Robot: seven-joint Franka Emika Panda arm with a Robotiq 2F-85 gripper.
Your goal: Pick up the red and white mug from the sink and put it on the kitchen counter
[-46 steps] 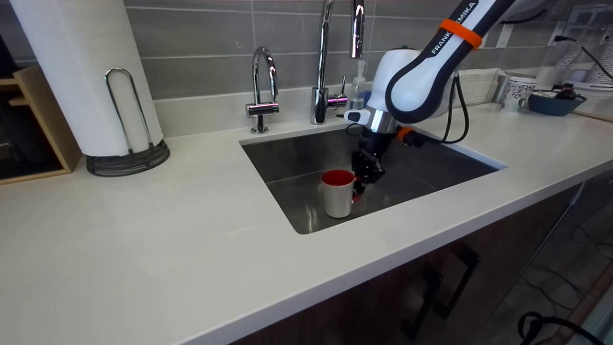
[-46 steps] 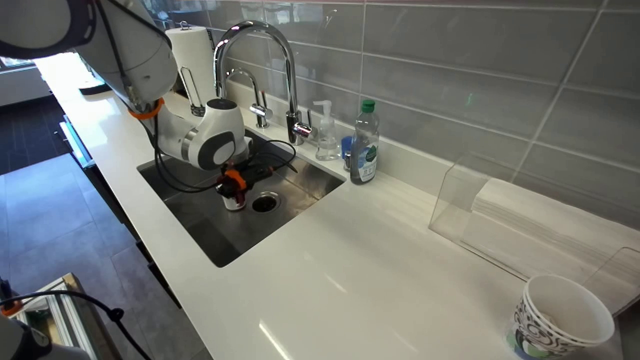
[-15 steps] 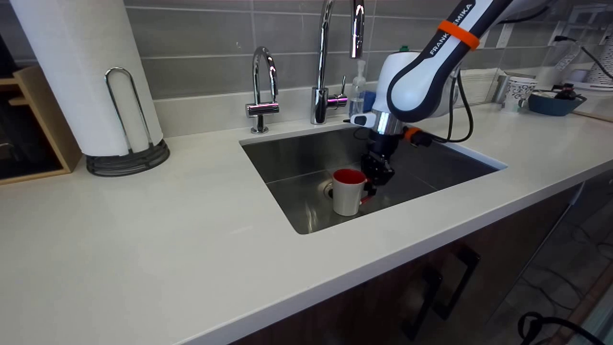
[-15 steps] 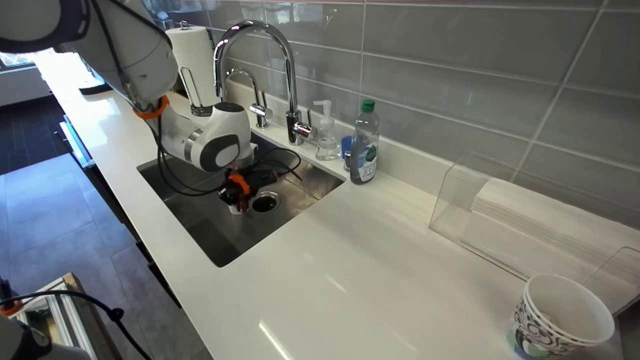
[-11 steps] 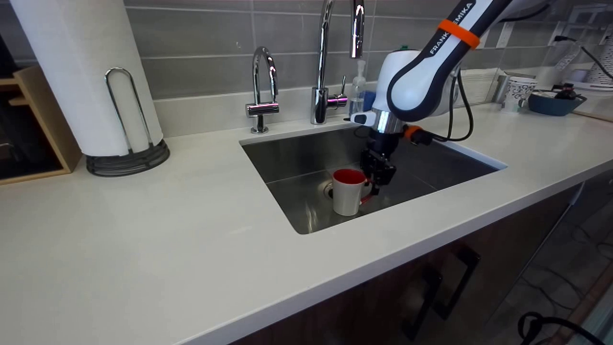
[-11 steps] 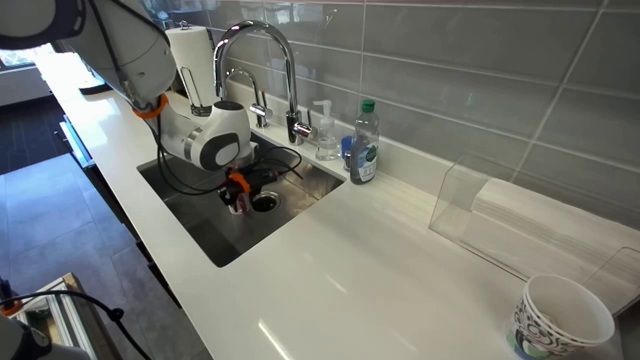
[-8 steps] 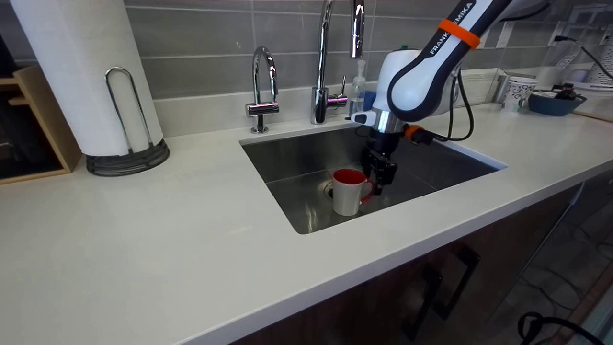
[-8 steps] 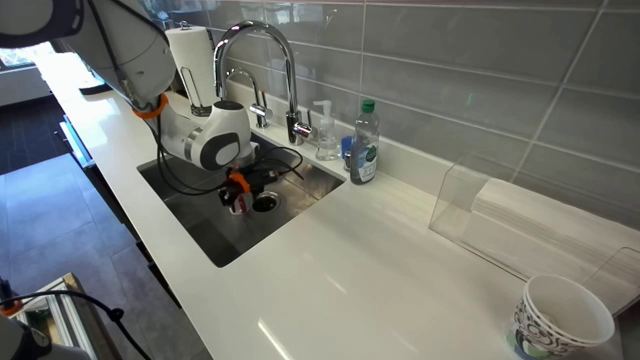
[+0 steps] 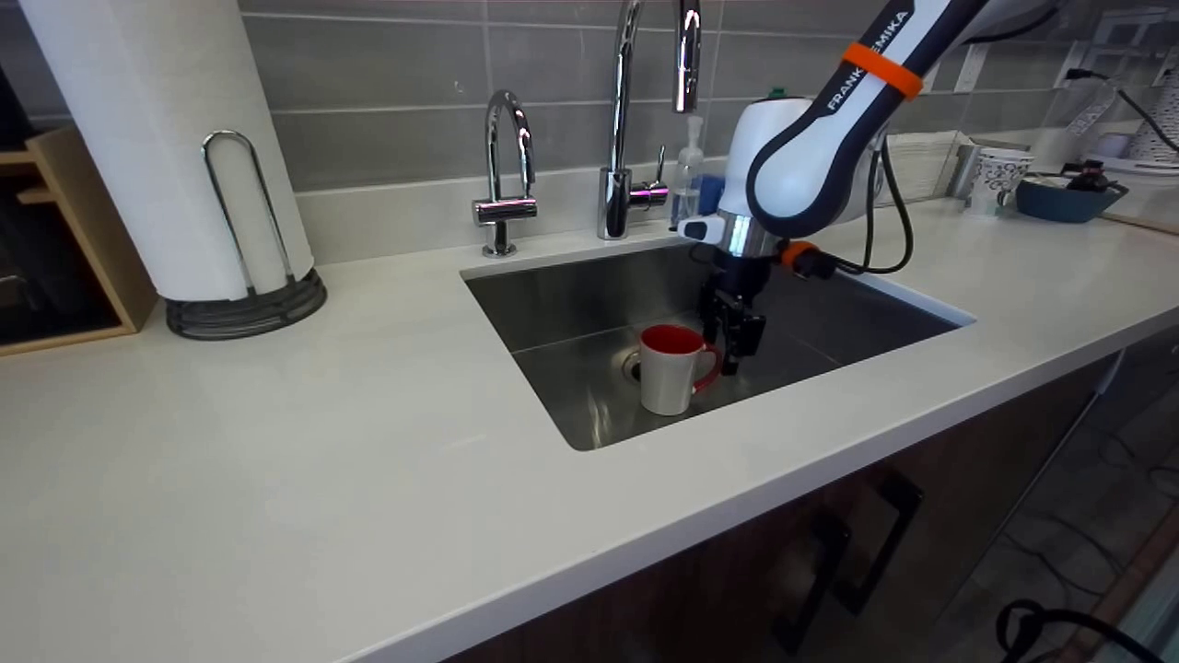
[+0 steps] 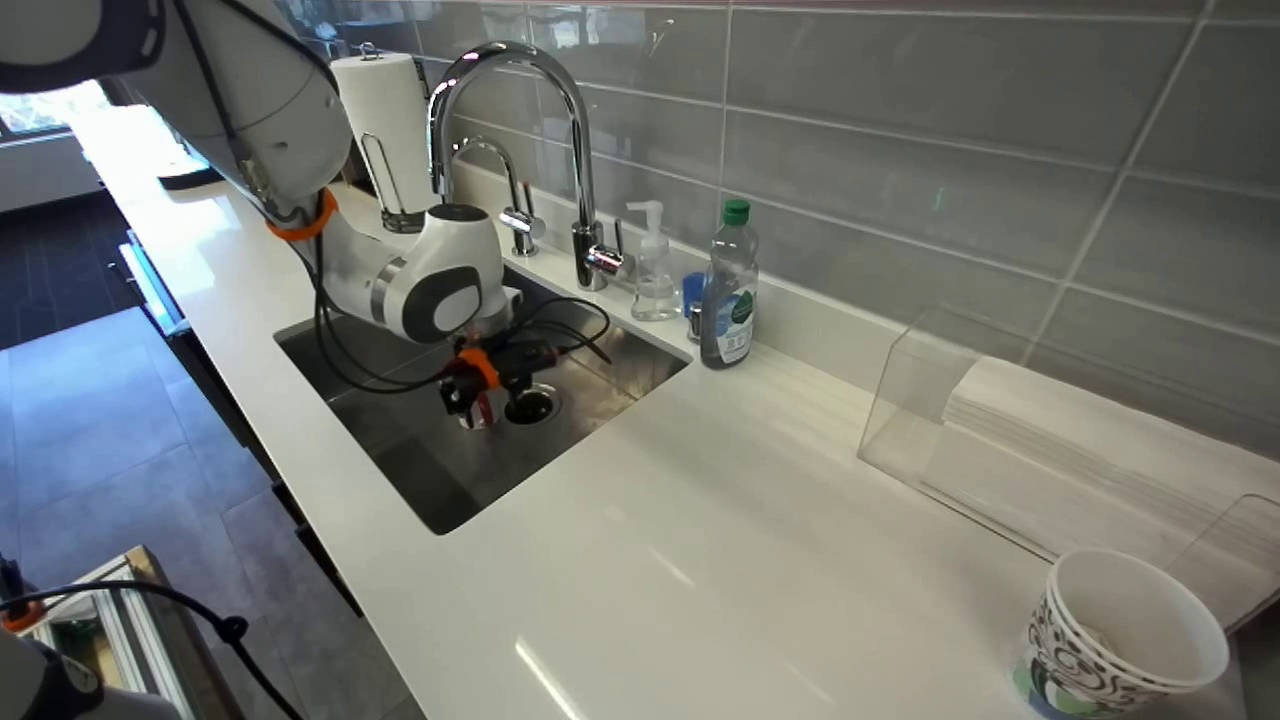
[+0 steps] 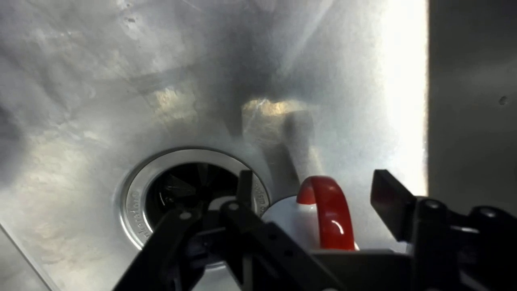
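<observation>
The red and white mug (image 9: 665, 382) stands upright in the steel sink (image 9: 571, 308), its red handle toward my gripper (image 9: 729, 354). In the wrist view the gripper (image 11: 315, 190) is open, with the red handle (image 11: 333, 218) between its black fingers (image 11: 385, 198) and a gap on both sides. Part of the mug's white body (image 11: 286, 212) shows beneath the handle; the rest is hidden behind the gripper. From the far side, in an exterior view, the gripper covers most of the mug (image 10: 474, 422). The white kitchen counter (image 9: 276, 442) surrounds the basin.
Beside the mug is the drain hole (image 11: 194, 190). A tall faucet (image 9: 619, 120) and a smaller faucet (image 9: 502, 175) rise behind the sink. Soap bottles, among them a green-capped one (image 10: 730, 290), stand near its edge. A paper towel roll (image 9: 157, 157) stands on the counter.
Over the last three seconds the mug and gripper moved right in an exterior view, uncovering the drain. During the last second the fingers spread off the handle; the mug stayed put.
</observation>
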